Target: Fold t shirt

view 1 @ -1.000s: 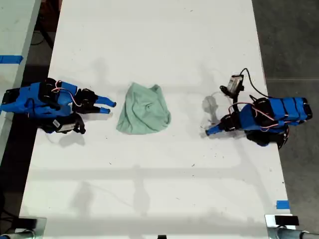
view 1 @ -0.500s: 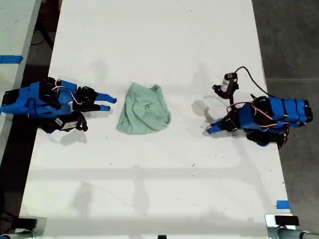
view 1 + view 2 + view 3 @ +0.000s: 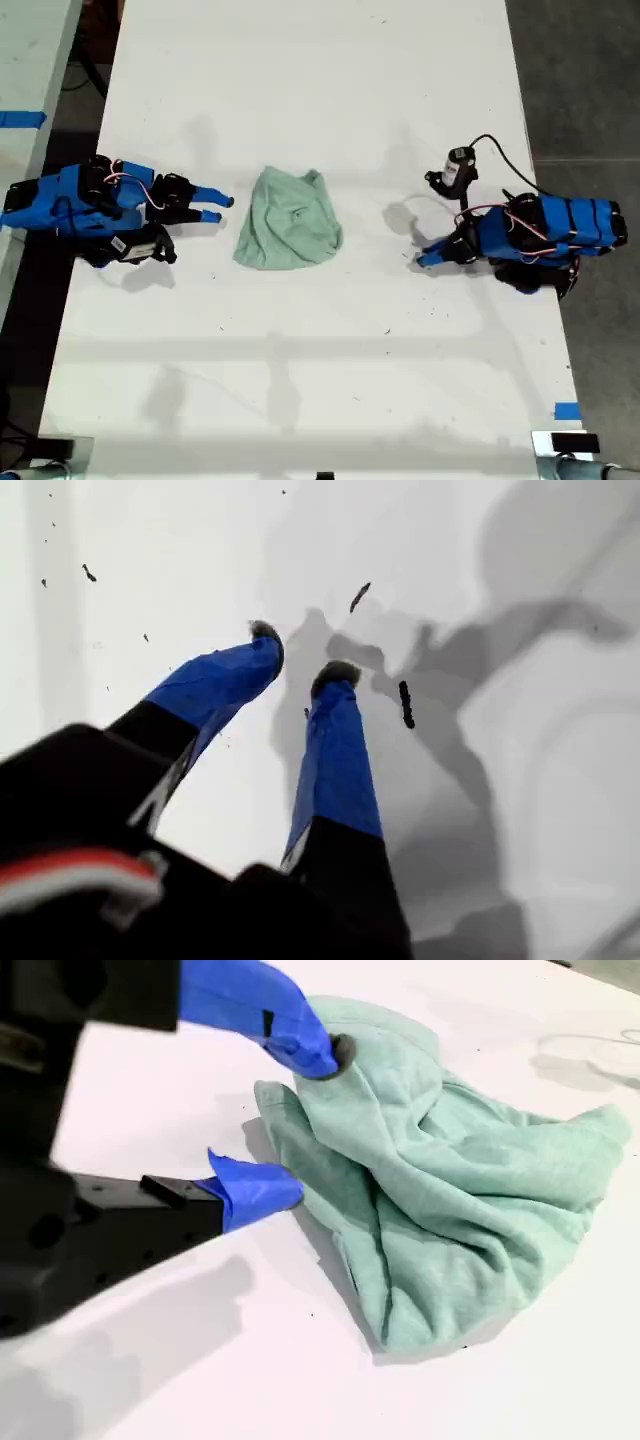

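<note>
Bare table [image 3: 300, 390] around t shirt [image 3: 290, 220]

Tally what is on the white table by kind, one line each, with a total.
T shirt, pale mint green, crumpled: 1
Blue robot arms with a gripper: 2, my second gripper next to the shirt, my first gripper apart from it over bare table
Total: 3

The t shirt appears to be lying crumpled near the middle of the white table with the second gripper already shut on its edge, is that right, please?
Not quite. The t shirt does lie crumpled near the middle of the white table, but my second gripper is open, not shut on it. The second wrist view shows its fingers spread apart at the cloth's edge, gripping nothing.
</note>
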`<act>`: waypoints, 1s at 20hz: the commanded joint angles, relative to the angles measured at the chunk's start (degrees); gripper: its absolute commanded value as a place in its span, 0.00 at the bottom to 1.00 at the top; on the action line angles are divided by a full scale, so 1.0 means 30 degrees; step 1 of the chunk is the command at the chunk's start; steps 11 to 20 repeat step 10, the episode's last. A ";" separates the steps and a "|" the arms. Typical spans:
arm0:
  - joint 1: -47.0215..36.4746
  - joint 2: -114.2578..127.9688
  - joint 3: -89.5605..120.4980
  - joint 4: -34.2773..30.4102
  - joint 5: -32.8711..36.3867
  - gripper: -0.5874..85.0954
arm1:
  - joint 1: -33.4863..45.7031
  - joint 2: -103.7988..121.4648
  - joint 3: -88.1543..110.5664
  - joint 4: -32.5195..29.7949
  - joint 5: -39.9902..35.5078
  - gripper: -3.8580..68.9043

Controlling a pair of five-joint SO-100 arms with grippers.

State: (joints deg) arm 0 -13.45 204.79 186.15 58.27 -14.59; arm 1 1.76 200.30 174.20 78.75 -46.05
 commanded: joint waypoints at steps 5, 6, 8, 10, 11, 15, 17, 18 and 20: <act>-0.0176 0.0059 0.0791 0.0029 0.0176 0.21 | 0.0146 0.0146 0.1025 -0.0117 -0.0293 0.17; -0.0176 0.0059 0.0791 0.0029 0.0176 0.21 | 0.0146 0.0146 0.1025 -0.0117 -0.0293 0.16; -0.0176 0.0059 0.0791 0.0029 0.0176 0.21 | 0.0146 0.0146 0.1025 -0.0117 -0.0293 0.16; -0.0176 0.0059 0.0791 0.0029 0.0176 0.21 | 0.0146 0.0146 0.1025 -0.0117 -0.0293 0.16; -0.0176 0.0059 0.0791 0.0029 0.0176 0.21 | 0.0146 0.0146 0.1025 -0.0117 -0.0293 0.16; -0.0176 0.0059 0.0791 0.0029 0.0176 0.21 | 0.0146 0.0146 0.1025 -0.0117 -0.0293 0.16; -0.0176 0.0059 0.0791 0.0029 0.0176 0.21 | 0.0146 0.0146 0.1025 -0.0117 -0.0293 0.16; -0.0176 0.0059 0.0791 0.0029 0.0176 0.21 | 0.0146 0.0146 0.1025 -0.0117 -0.0293 0.16; -0.0176 0.0059 0.0791 0.0029 0.0176 0.21 | 0.0146 0.0146 0.1025 -0.0117 -0.0293 0.16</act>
